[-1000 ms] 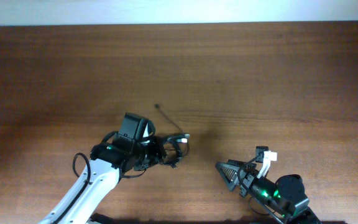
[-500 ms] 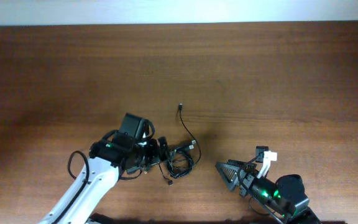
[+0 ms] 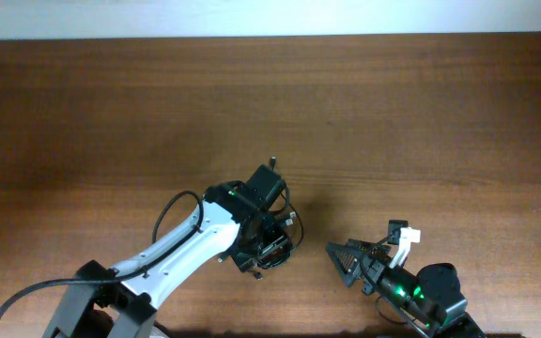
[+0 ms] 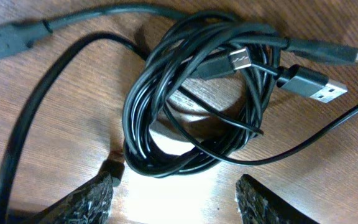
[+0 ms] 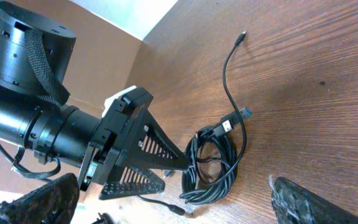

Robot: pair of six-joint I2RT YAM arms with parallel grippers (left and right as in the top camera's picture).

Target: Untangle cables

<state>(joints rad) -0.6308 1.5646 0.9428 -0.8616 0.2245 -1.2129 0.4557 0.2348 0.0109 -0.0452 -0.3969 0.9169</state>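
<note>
The cables (image 3: 275, 252) lie on the brown table as a loose coil of thin black cords. One strand runs up to a small plug (image 3: 272, 161). The left wrist view shows the coil (image 4: 135, 112) close up, with a silvery flat plug (image 4: 325, 92) and a small plug (image 4: 240, 60) at its top right. My left gripper (image 4: 179, 200) is open, right over the coil's near edge, with black cords between its fingertips. My right gripper (image 3: 344, 258) is open a short way right of the coil (image 5: 216, 168) and touches nothing.
A black strand (image 4: 17, 143) of the coil crosses the left of the left wrist view. The left arm (image 3: 172, 249) reaches in from the lower left. A pale wall strip (image 3: 270, 17) edges the table's far side.
My left gripper opened. The left arm then swung right, over the coil. The right jaws opened slightly wider.
</note>
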